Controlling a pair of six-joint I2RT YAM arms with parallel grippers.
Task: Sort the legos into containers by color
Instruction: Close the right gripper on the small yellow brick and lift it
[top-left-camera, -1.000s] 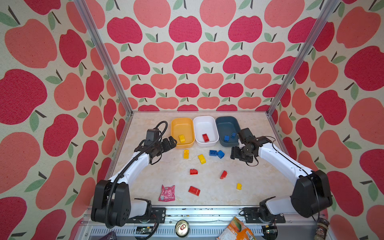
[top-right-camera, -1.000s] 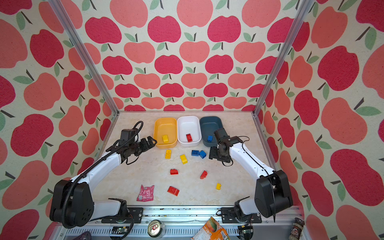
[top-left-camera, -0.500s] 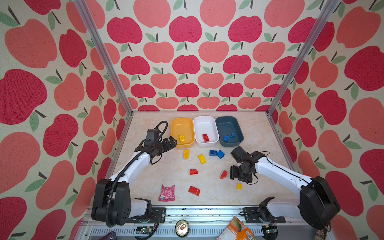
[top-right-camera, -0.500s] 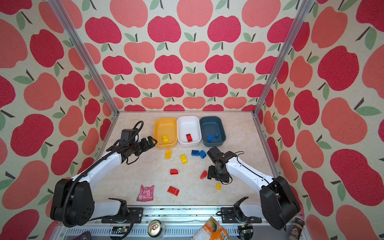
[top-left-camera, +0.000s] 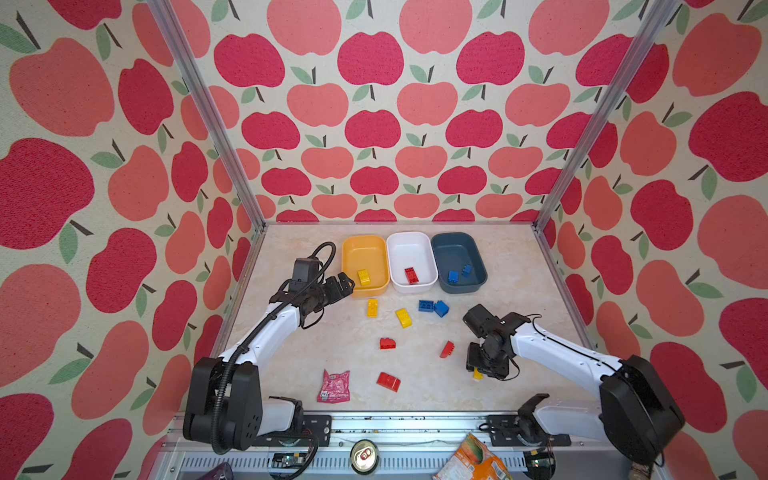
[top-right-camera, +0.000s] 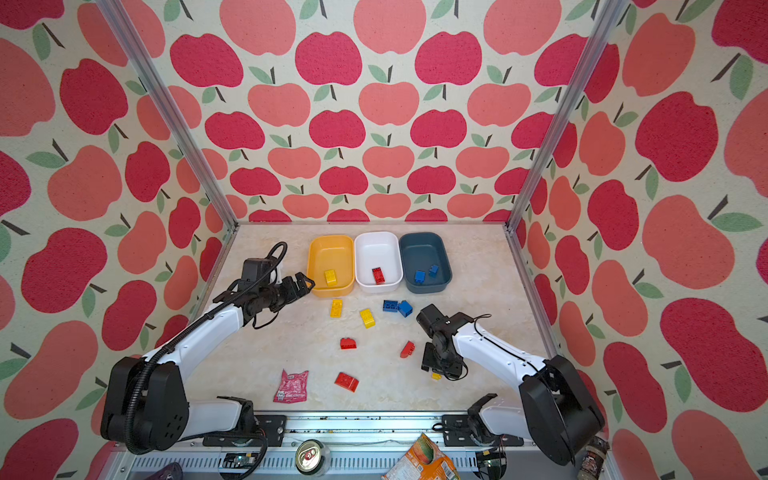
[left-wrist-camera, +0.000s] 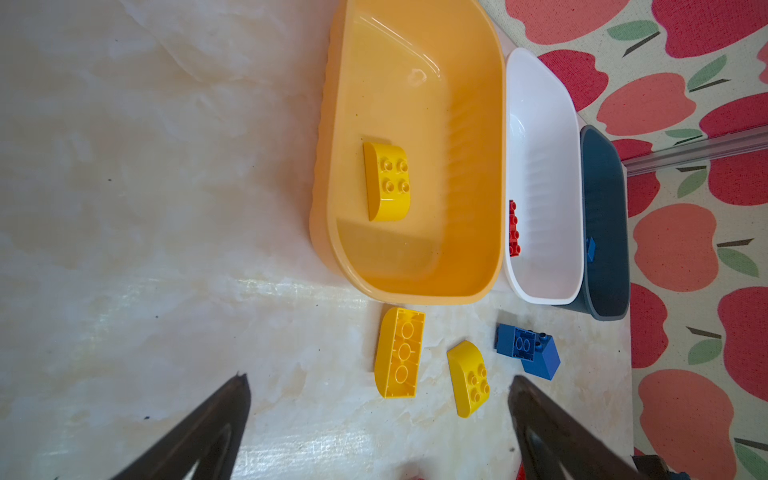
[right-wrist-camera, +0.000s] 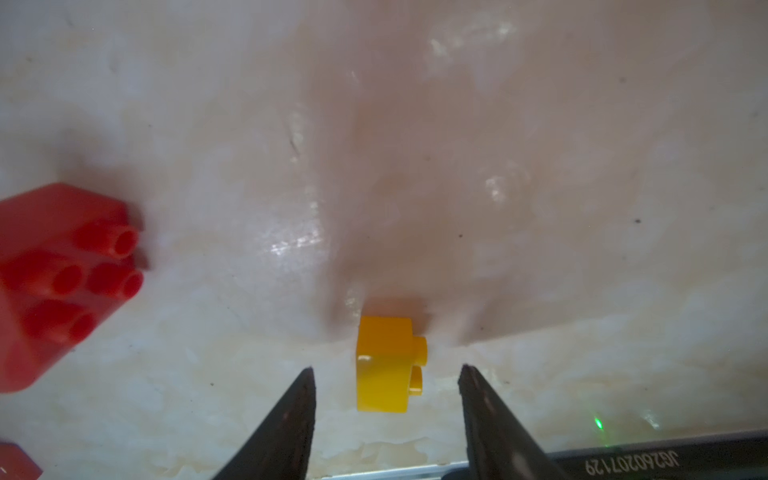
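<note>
Top views, containers: yellow tub (top-left-camera: 365, 249), white tub (top-left-camera: 409, 249) and blue-grey tub (top-left-camera: 455, 249) side by side at the far end of the table (top-left-camera: 519, 266); one yellow, one red and two blue bricks already inside, colour matching tub.
Top views, loose legos: loose yellow bricks (top-left-camera: 372, 308) and blue pair (top-left-camera: 426, 306) just in front of the tubs, red bricks (top-left-camera: 387, 343) scattered nearer the front, foil packet (top-left-camera: 334, 386) off to the left (no brick, so presumably none of this job's business).
Top views, right gripper (top-left-camera: 478, 371): pointed straight down over the small yellow brick (top-left-camera: 478, 376), near the front and well apart from the tubs; brick mostly hidden under the wrist in both top views.
Top views, left gripper (top-left-camera: 344, 284): just beside the yellow tub's near corner, jaws spread wide, nothing between; probably parked there with the loose yellow bricks in easy reach.
Left wrist, fingers (left-wrist-camera: 208, 428): splayed and empty above bare table; yellow tub ahead, curved yellow brick (left-wrist-camera: 386, 183) inside it.
Right wrist, fingers (right-wrist-camera: 286, 424): either side of the small yellow brick, a gap showing on both sides, so straddling, not gripping yet; nearest red brick (right-wrist-camera: 58, 282) clear of the jaws.
Risk: studs facing one finger, so a possible twist on the pinch.
</note>
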